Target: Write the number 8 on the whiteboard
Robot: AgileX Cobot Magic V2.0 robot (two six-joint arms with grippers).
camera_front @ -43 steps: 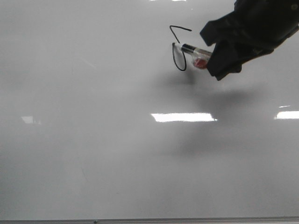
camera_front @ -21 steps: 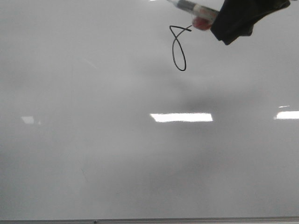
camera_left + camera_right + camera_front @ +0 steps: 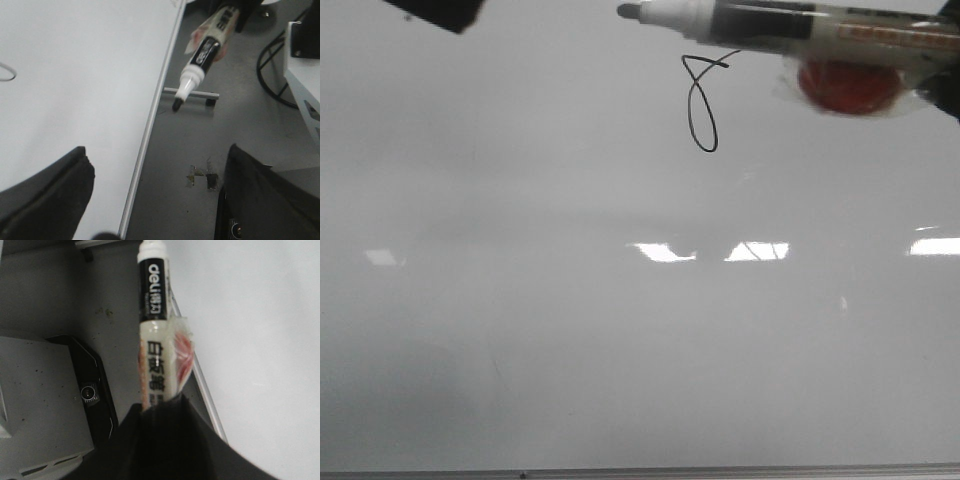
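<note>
The number 8 (image 3: 701, 104) sat on the upper middle of the whiteboard (image 3: 570, 340) in your front view: a narrow long lower loop, a small angular upper loop, a short tail off to one side. Just above it and lifted clear of the board, the marker (image 3: 790, 22) lay nearly level, its uncapped dark tip (image 3: 628, 12) pointing toward your left. Your right gripper (image 3: 160, 415) was clamped around the marker's rear barrel, with red-marked clear tape (image 3: 848, 86) wrapped there. Your left gripper (image 3: 155, 195) hung spread apart, nothing between its fingers (image 3: 47, 190), over the board's thin metal edge strip (image 3: 150, 125) and the grey floor (image 3: 210, 125) beside it.
</note>
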